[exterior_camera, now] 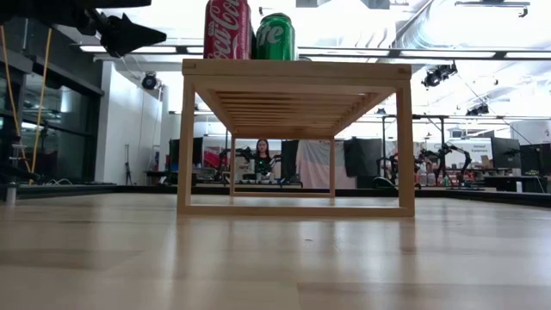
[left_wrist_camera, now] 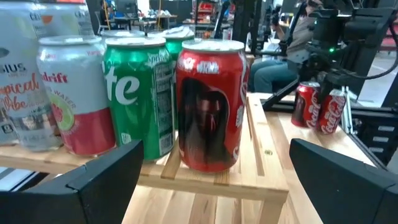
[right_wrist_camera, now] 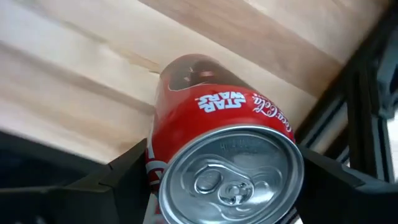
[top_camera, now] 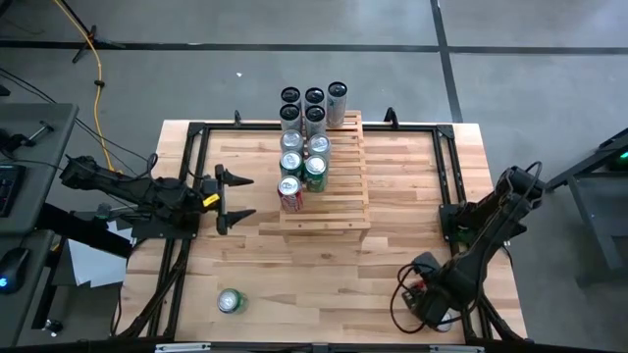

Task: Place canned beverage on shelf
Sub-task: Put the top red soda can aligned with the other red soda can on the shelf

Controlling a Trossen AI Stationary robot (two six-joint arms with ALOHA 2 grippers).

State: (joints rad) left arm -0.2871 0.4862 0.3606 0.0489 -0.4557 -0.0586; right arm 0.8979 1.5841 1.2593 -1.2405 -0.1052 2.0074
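Note:
The shelf (top_camera: 329, 181) is a flat-topped rack of pale wood slats at the table's middle, with several cans along its left side. A red can (top_camera: 291, 194) stands on its near end beside a green can (top_camera: 314, 173); both show in the left wrist view, red (left_wrist_camera: 210, 106) and green (left_wrist_camera: 138, 93). My left gripper (top_camera: 235, 197) is open and empty, left of the shelf, pointing at it (left_wrist_camera: 214, 186). My right gripper (top_camera: 422, 292) is at the near right and shut on another red can (right_wrist_camera: 217, 149), which the wrist hides in the high view. My right gripper pinches the red can between its two fingers, one on each side of the can's wall near its top rim (right_wrist_camera: 152, 171). The fingers run along the can, whose top faces the wrist camera. I cannot tell whether its bottom (right_wrist_camera: 186, 68) rests on the table.
A silver-and-green can (top_camera: 230, 301) stands alone on the table near the front left. The black frame rails (top_camera: 186, 176) run along both sides of the table. The shelf's right half (top_camera: 348, 167) is bare slats. People and other gear show in the room beyond.

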